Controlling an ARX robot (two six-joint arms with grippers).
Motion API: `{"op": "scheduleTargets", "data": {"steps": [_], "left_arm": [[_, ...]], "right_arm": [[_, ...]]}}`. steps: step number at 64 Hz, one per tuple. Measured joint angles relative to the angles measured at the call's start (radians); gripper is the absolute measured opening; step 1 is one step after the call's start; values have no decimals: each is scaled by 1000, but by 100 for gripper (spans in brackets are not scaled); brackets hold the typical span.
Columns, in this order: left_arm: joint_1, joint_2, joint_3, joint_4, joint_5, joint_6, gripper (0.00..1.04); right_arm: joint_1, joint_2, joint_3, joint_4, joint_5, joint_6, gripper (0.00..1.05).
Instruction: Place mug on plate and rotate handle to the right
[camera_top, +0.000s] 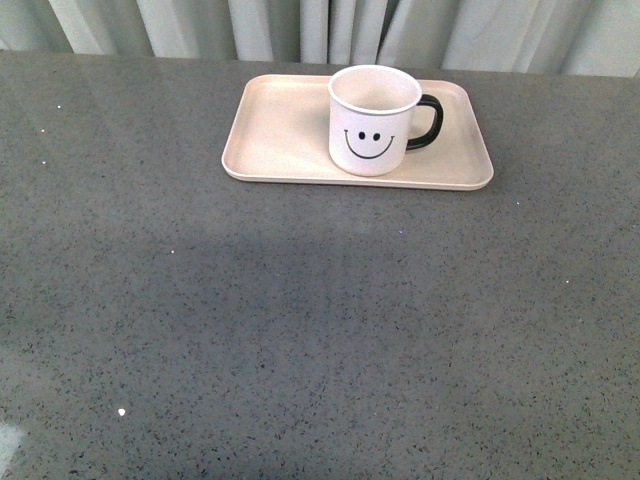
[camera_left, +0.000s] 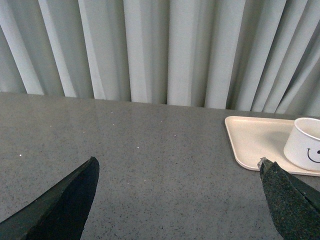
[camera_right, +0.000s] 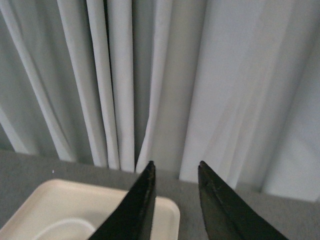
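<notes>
**Mug upright on the plate, handle to the right, both grippers clear**

The speckled grey bench (camera_top: 300, 340) fills the foreground of the front view, bare up to the plate (camera_top: 275, 130) at its far side. Neither arm shows in that view.

In the left wrist view the left gripper (camera_left: 177, 172) is spread wide, its two dark fingers (camera_left: 70, 202) far apart at the lower corners with nothing between them. The plate (camera_left: 252, 142) lies ahead of this gripper and off to the side of one finger, apart from it, with the mug (camera_left: 304, 145) standing on it, partly cut by the picture's edge.

In the right wrist view the right gripper (camera_right: 175, 170) has its fingers (camera_right: 142, 200) drawn near together, a narrow gap left between the tips, holding nothing. The plate's rounded corner (camera_right: 167, 212) lies just below and beyond the tips; whether they touch it cannot be told.

The mug (camera_top: 373, 120) stands upright on the plate, toward its right half, smiley face toward the camera. Its black handle (camera_top: 428, 122) points right, over the plate. Pale curtains (camera_top: 320, 30) hang behind the bench.
</notes>
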Motion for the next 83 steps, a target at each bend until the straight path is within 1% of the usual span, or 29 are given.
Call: {"op": "scheduleTargets", "data": {"steps": [4,6,8,10,18,32,50,54,56,69,83], "left_arm": [[0,0,0,0,0,0,96],[0,0,0,0,0,0,96],[0,0,0,0,0,0,95],[0,0,0,0,0,0,95],[0,0,0,0,0,0,95],[0,0,0,0,0,0,96],[0,0,0,0,0,0,95],[0,0,0,0,0,0,96],[0,0,0,0,0,0,95],[0,0,0,0,0,0,96],[0,0,0,0,0,0,95]], "right_arm": [[-3,-43,-113,33,-5,7,13],[-5,-68,-183,53,-13,9,4],[-14,-87,-221,63,-36,9,2],[-20,-108,-257,74,-49,10,2],[-43,-214,-383,111,-45,13,2],[-43,-378,-574,124,-48,13,2],[-43,-576,-716,67,-48,13,2],[-43,-585,-754,113,-48,13,2],[-43,-594,-768,111,-48,13,2],[-43,-801,-834,-42,-49,13,2],[-43,-981,-852,-195,-48,13,2]]}}
